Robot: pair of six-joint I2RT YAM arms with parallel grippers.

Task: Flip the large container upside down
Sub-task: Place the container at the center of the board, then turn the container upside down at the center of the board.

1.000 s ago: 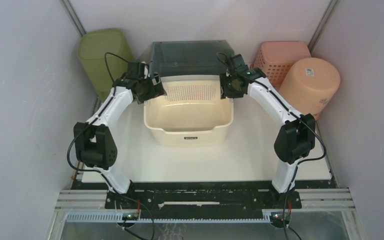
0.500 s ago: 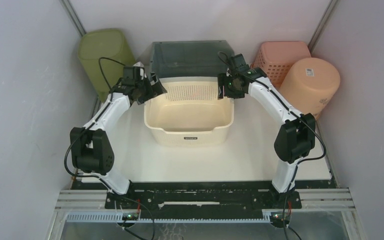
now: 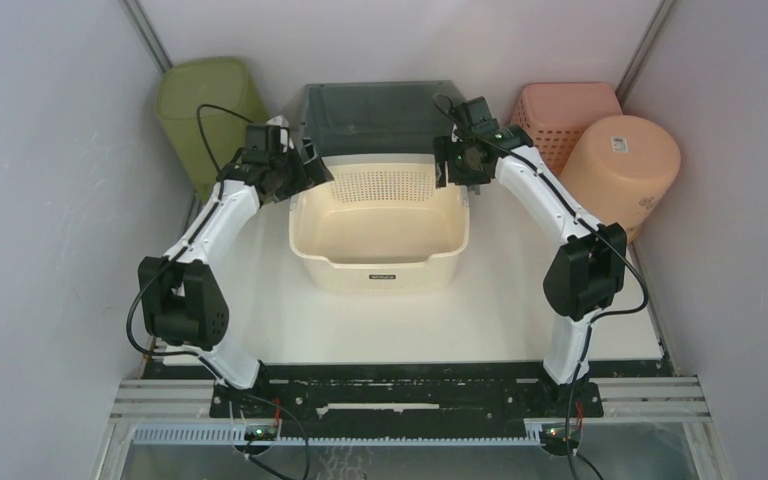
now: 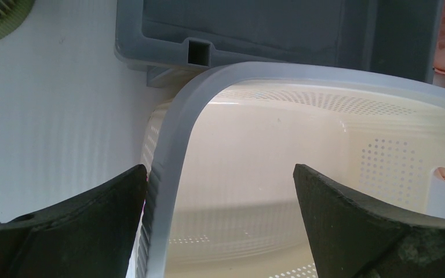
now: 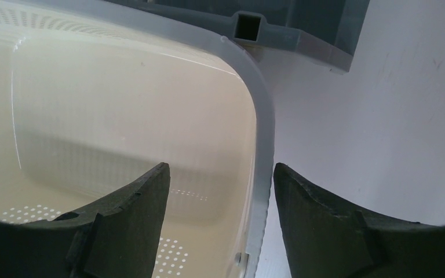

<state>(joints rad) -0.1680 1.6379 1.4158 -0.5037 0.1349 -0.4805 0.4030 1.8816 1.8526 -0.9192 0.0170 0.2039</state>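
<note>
Mid-table, just past the arm bases: looking at a cream tub, right way up, mouth open to the ceiling, so not flipped yet. Small dark label on the near wall, rows of little holes through the far wall.

Moving back to the tub's far-left corner, got the left gripper with jaws wide apart, straddling the rim, one finger outside the wall and the other over the inside. Not pinching anything.

Same deal at the far-right corner with the right gripper: jaws apart, rim running between them, no clamp.

Right behind the tub, close enough that can't tell if touching, a grey bin. Further back left, a green bin. Back right, a pink basket and, beside it, a peach bucket showing its base.
</note>
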